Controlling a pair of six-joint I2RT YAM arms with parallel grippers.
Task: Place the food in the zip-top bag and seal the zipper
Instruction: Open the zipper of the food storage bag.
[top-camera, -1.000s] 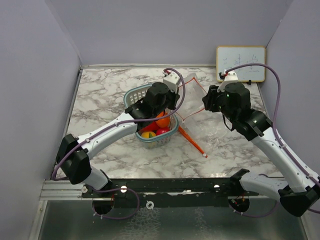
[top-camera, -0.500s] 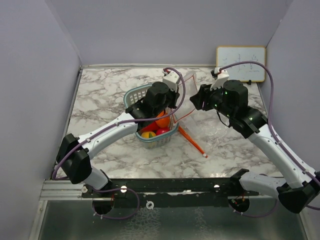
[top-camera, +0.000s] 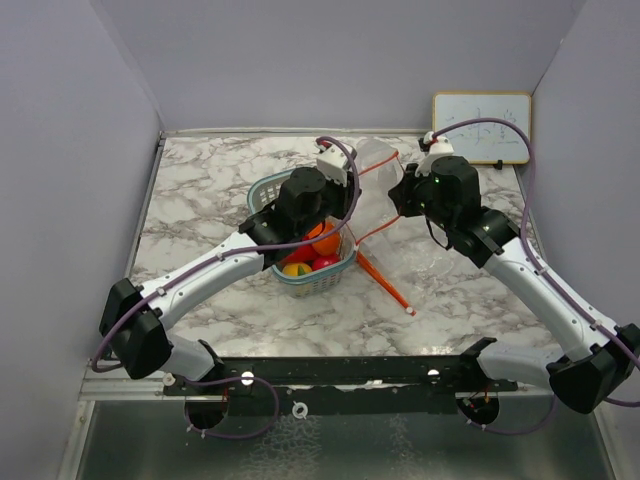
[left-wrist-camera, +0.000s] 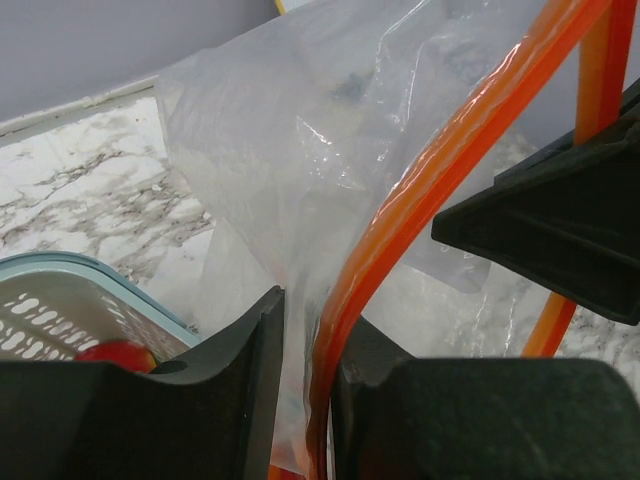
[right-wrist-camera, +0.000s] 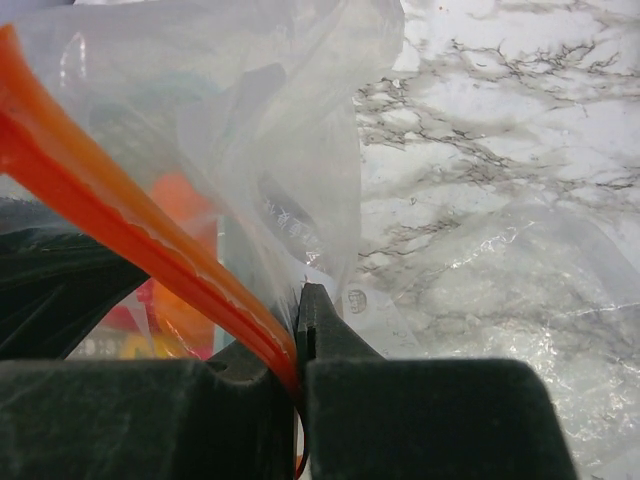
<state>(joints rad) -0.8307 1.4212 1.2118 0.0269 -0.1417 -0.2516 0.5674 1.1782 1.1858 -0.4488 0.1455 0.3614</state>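
though vague overhead, clear at wrists: right jaws tight on orange zipper (right-wrist-camera: 130, 245), left jaws slightly parted

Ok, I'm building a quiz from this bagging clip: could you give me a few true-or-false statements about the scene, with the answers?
1. The toy fruits sit in the basket. True.
2. The right claw is shut on the orange zipper edge of the bag. True.
3. The bag lies completely flat. False: its zipper end is raised, beside the basket.
4. The whiteboard stands at the back left. False: the whiteboard is at the back right.
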